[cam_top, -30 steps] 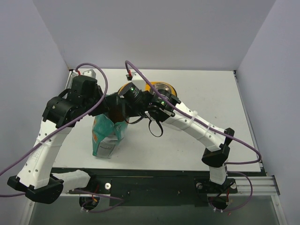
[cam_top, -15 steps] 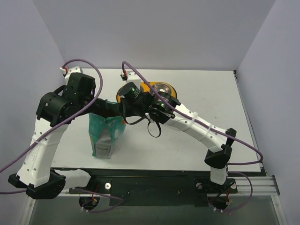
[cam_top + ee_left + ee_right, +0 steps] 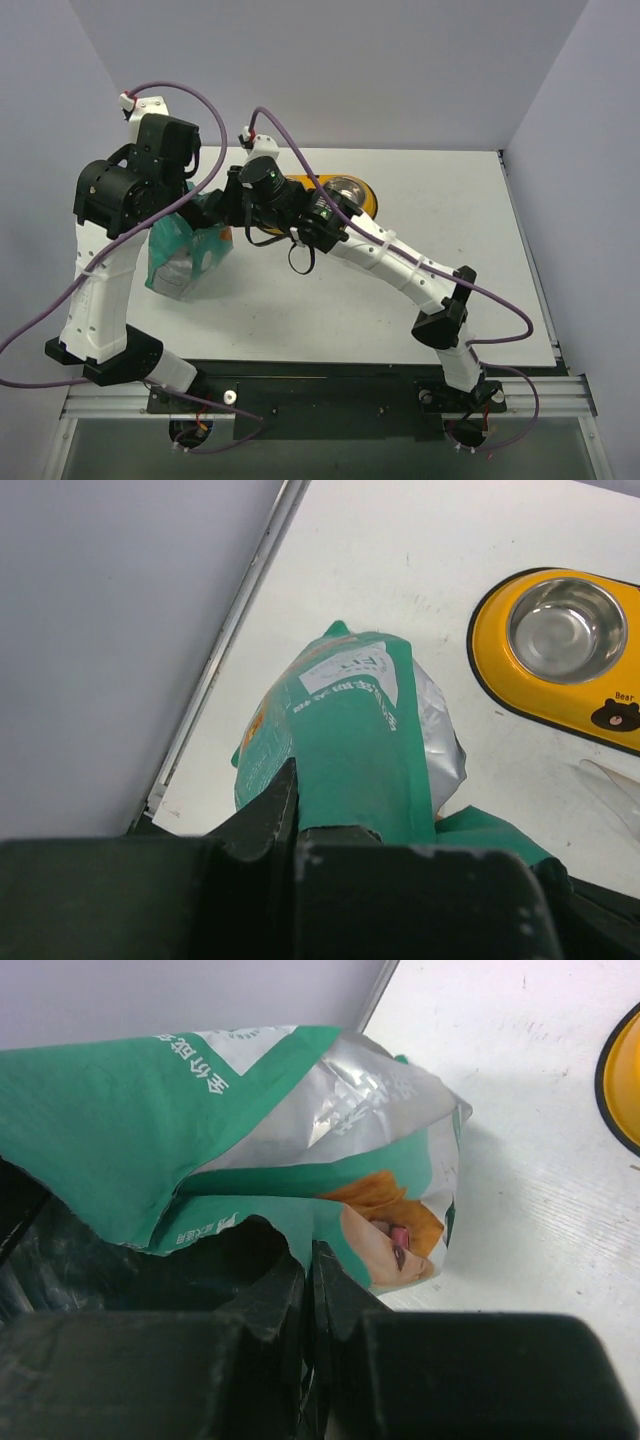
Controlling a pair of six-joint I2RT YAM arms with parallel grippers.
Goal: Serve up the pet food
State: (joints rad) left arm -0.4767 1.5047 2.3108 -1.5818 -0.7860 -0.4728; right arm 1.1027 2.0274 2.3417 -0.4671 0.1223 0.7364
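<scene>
Plainly, the pet food itself cannot be seen; the green-and-white bag (image 3: 183,258) hides whatever it holds. That bag is at the left side of the table (image 3: 450,240), close to the left wall (image 3: 40,150), and it tilts with its top toward the middle. Whether its bottom touches the table cannot be told.

2 grippers meet at the bag's top. The left gripper (image 3: 300,815) is clenched on a green fold of the bag, which hangs away below it, showing white print and a crumpled silver patch. The right gripper (image 3: 308,1265) is pinched tight on a torn green edge, just beside the printed dog's face. In the overhead view the 2 wrists sit side by side, the right arm reaching across from the right.

The yellow feeder (image 3: 366,203) lies on the table right of the bag, apart from it. 1 steel bowl (image 3: 566,630) in it shows bare metal, and a small bear is printed on its yellow rim.
</scene>
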